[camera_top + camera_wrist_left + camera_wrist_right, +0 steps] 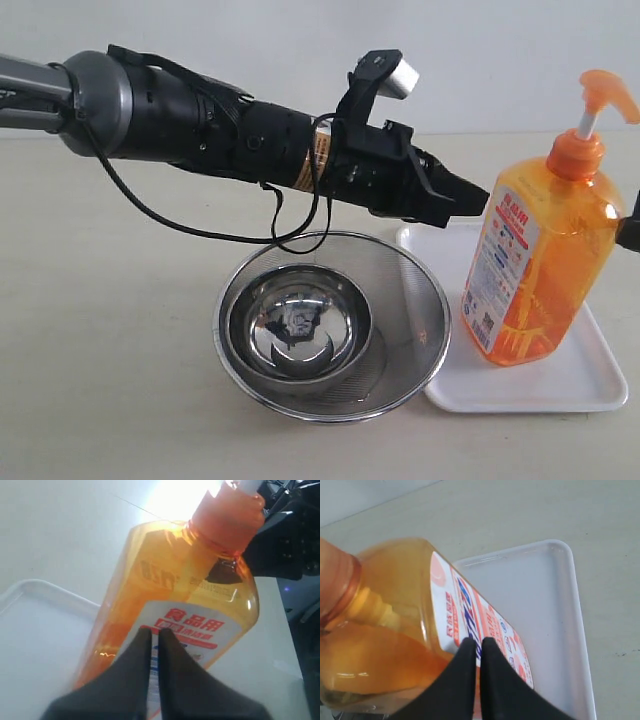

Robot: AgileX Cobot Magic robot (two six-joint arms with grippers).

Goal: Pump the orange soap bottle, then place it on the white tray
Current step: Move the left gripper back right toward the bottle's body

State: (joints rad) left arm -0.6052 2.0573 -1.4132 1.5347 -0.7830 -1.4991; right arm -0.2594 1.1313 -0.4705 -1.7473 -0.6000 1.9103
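- Bottle (540, 270) is on the tray (592, 388), roughly in its middle in the exterior view, leaning a touch with the pump head (607, 95) tipped rightward; whether the base sits flat, I can't tell
- Left gripper (484, 201) is right at the bottle's left shoulder, fingers drawn in to a thin slit with nothing between them
- Right gripper (475, 641) is pinched just as narrow and empty too, tips close to the label; touching or not, can't tell, and the exterior view shows only a sliver of it at the bottle's right side
- Risk one: neither pincer has hold of the bottle, so a nudge up high from either closed tip could topple something this tall and flat-sided
- Risk two: a fall to the left would land it on the strainer (425, 330) just beside the tray, and soap might leak from the nozzle
- Risk three: pressing the pump off-centre with nothing bracing the body would likely tip it rather than work it
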